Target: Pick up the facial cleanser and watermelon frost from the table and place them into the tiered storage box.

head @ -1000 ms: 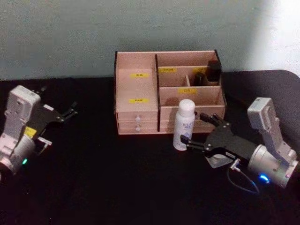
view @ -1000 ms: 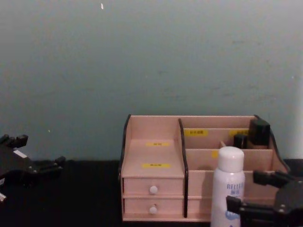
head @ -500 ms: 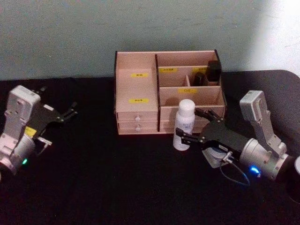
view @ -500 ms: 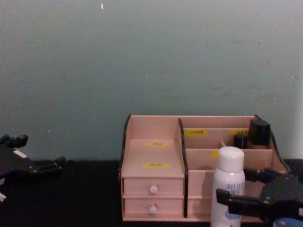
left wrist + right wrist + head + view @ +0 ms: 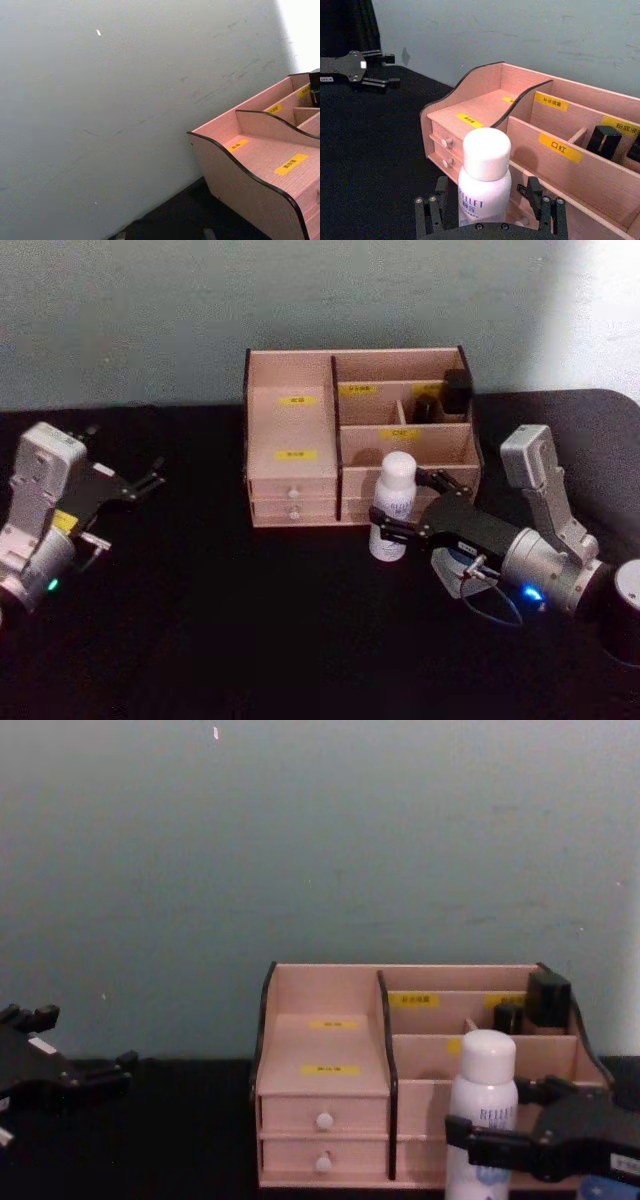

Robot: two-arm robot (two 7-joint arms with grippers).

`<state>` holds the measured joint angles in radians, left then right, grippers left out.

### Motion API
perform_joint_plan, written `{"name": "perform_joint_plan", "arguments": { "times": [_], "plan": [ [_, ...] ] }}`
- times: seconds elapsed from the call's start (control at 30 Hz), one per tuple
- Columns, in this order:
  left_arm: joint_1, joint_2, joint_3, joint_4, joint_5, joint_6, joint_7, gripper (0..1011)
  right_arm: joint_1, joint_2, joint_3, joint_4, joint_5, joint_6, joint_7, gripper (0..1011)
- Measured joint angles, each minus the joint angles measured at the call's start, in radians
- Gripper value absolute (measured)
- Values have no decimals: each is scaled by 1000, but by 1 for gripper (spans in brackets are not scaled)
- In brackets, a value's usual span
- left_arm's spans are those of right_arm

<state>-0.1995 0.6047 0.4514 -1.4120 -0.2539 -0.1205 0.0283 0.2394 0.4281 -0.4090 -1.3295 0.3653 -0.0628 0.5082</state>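
Observation:
The facial cleanser (image 5: pixel 392 505) (image 5: pixel 485 180) (image 5: pixel 482 1105), a tall white bottle with blue lettering, stands upright just in front of the tiered storage box (image 5: pixel 290 430) (image 5: pixel 480 107) (image 5: pixel 325 1030) (image 5: pixel 260 165). My right gripper (image 5: pixel 400 504) (image 5: pixel 487 207) (image 5: pixel 495 1112) is open, one finger on each side of the bottle's body, apparently not touching it. Under that gripper's body peeks the blue-and-white lid of the watermelon frost (image 5: pixel 460 565), mostly hidden. My left gripper (image 5: pixel 158 472) (image 5: pixel 80 1040) rests open at the table's far left.
Two small black bottles (image 5: pixel 455 390) (image 5: pixel 602 140) stand in the box's rear right compartments. A dark round object (image 5: pixel 625 595) sits at the right edge. A blue cable (image 5: pixel 495 612) loops by the right wrist. The wall rises close behind the box.
My right gripper has slid left and forward, so its open fingers now straddle the white bottle. The bottle, the box and the left arm have stayed put.

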Motion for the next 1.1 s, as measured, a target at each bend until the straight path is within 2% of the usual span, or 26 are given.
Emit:
{"name": "perform_joint_plan", "arguments": {
  "times": [0.87, 1.0, 1.1],
  "plan": [
    [0, 0, 0, 0, 0, 0, 0, 1002, 6, -8, 4, 12, 0, 13, 5, 998],
    [0, 0, 0, 0, 0, 0, 0, 1001, 5, -8, 4, 12, 0, 13, 5, 942],
    [0, 0, 0, 0, 0, 0, 0, 1001, 5, -7, 4, 11, 0, 12, 5, 834]
  ]
}}
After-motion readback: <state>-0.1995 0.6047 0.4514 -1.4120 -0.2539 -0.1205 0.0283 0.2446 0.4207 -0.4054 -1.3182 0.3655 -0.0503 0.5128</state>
